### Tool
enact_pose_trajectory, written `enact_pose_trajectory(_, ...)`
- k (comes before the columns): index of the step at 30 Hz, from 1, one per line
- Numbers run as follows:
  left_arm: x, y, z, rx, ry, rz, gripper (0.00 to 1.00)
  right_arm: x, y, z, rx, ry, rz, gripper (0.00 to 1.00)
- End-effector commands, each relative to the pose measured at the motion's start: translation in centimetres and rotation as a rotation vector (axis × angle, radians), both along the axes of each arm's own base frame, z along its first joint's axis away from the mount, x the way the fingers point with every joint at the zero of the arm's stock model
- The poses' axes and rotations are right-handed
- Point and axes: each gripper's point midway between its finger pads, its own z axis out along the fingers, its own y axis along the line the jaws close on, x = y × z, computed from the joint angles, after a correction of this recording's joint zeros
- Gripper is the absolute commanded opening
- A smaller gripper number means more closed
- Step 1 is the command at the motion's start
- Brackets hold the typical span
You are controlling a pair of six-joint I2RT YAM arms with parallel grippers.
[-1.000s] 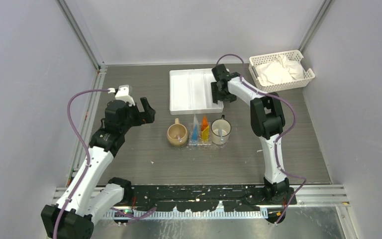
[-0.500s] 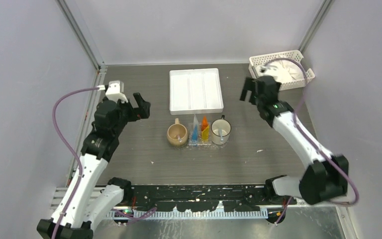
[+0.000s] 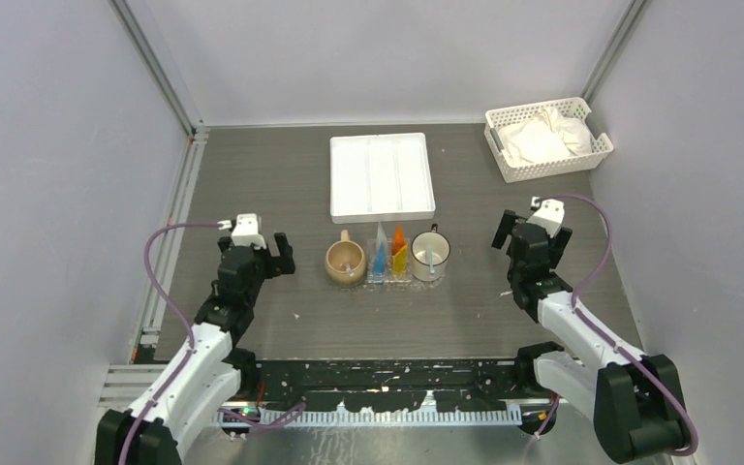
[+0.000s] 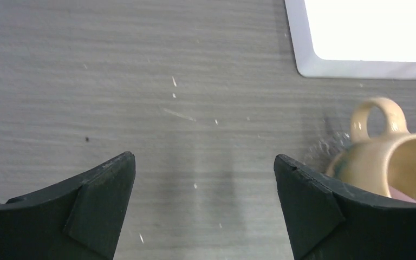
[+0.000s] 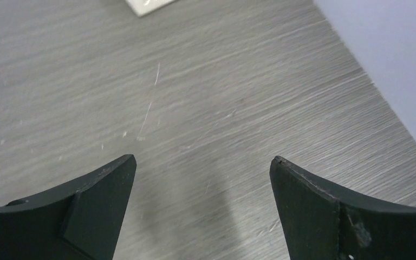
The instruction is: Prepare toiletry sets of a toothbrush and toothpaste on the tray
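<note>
The clear tray [image 3: 375,278] lies between two mugs at the table's middle. On it rest a blue toothpaste tube [image 3: 380,258] and an orange toothpaste tube [image 3: 399,250]. A thin pale stick, seemingly a toothbrush [image 3: 429,258], leans inside the white mug [image 3: 443,247]. My left gripper [image 3: 254,254] [image 4: 204,157] is open over bare table left of the tan mug [image 3: 346,262] [image 4: 392,157]. To the right of the white mug, my right gripper [image 3: 531,237] [image 5: 203,158] is open over bare table. Neither holds anything.
A white compartmented tray [image 3: 381,174] [image 4: 368,67] lies behind the mugs. A white slotted basket [image 3: 500,145] with white bundles stands at the back right. Grey walls close in both sides and the back.
My right arm swung away from the white compartmented tray's right edge to the right front, jaws wider. My left arm drew back toward the near edge, still open.
</note>
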Motion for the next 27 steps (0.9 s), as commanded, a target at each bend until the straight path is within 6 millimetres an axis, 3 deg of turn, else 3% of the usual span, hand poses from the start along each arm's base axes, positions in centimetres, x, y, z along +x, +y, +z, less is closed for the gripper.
enact_pose_trajectory(1, 3.4, 1.3, 3.6, 0.103, -0.224, 0.048, 1.0, 1.6, -2.3, 4.4, 0.009, -0.245, -0.161, 1.0)
enact_pose_trajectory(7, 5.7, 1.8, -0.1, 0.183, -0.158, 0.05, 1.0, 3.3, -3.1, 0.1, 0.017, -0.22, -0.216, 1.0)
enact_pose_trajectory(13, 8.6, 1.5, -1.5, 0.234, -0.114, 0.016, 1.0, 6.0, -3.2, -0.4, -0.055, -0.172, -0.201, 1.0)
enact_pose_trajectory(15, 9.5, 1.7, -2.0, 0.241, -0.092, 0.027, 1.0, 6.1, -3.3, -0.6, -0.066, -0.208, -0.202, 1.0)
enact_pose_trajectory(21, 10.5, 2.5, -2.1, 0.276, -0.093, 0.0, 1.0, 6.9, -3.2, -1.5, -0.06, -0.196, -0.166, 1.0)
enact_pose_trajectory(24, 11.1, 3.6, -3.9, 0.214, -0.15, 0.003, 1.0, 7.1, -3.3, -1.8, -0.046, -0.176, -0.154, 1.0)
enact_pose_trajectory(27, 10.6, 4.2, -3.9, 0.159, -0.153, 0.006, 1.0, 7.4, -3.3, -2.0, -0.035, -0.166, -0.145, 1.0)
